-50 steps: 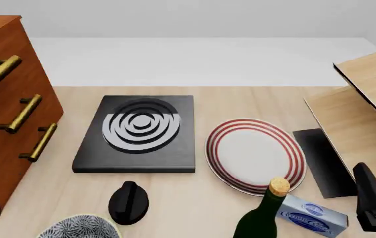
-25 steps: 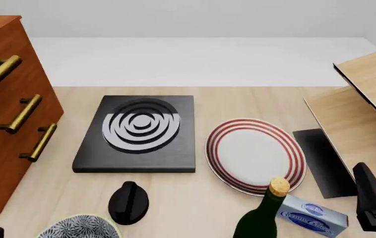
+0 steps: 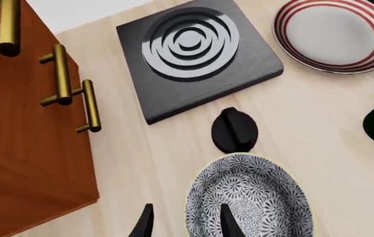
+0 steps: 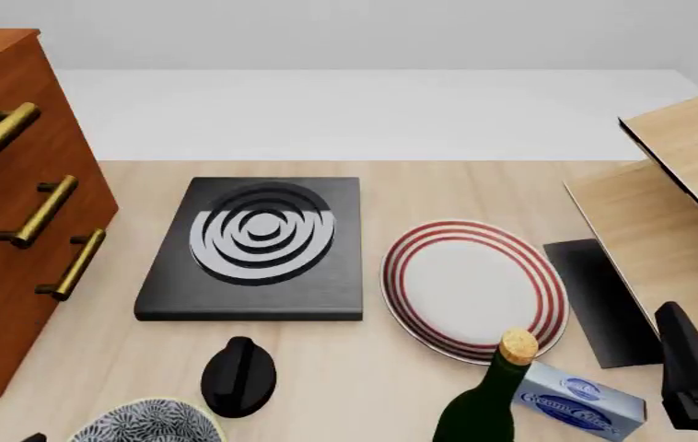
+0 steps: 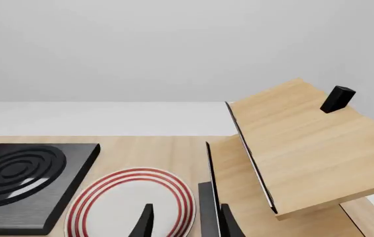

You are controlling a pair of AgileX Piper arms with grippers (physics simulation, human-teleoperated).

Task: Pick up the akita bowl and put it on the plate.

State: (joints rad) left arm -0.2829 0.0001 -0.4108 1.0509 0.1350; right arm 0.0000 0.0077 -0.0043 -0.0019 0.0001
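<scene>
- Left gripper (image 3: 183,224) above the akita bowl (image 3: 249,197), fingers spread and empty — one fingertip over the bowl's inner wall, the other outside the cream rim, so already straddling the near wall.
- Not touching, as far as the left wrist view shows; how high above the rim cannot be told.
- Bowl upright on the table, at the near edge of the front view, just this side of the black knob (image 3: 234,130), which sits close beside its far rim.
- Judged stiff and glazed, like ceramic: no give under the pads, likely slippery, liable to chip if knocked or dropped. Moderate weight for a one-sided hold, so likely to tip about the pinch point.
- Best hold, by the look of it: the wall itself, one finger inside and one outside, pushed well down past the rim instead of nipping the lip alone.
- Beyond the knob, the black burner (image 3: 197,54) with white rings; to the burner's right, the plate (image 4: 474,287), bare and well apart from the bowl.
- Drawer cabinet (image 3: 22,128) on the burner's other side, near the gripper's outer finger — little room for a wide swing there.
- Bottle (image 4: 487,405) and small blue box (image 4: 579,398) just on the near side of the plate, to the right of the straight line from the bowl; a direct carry would pass left of them.
- Right gripper (image 5: 183,224) parted and empty, hovering near the plate's right edge, holding nothing.
</scene>
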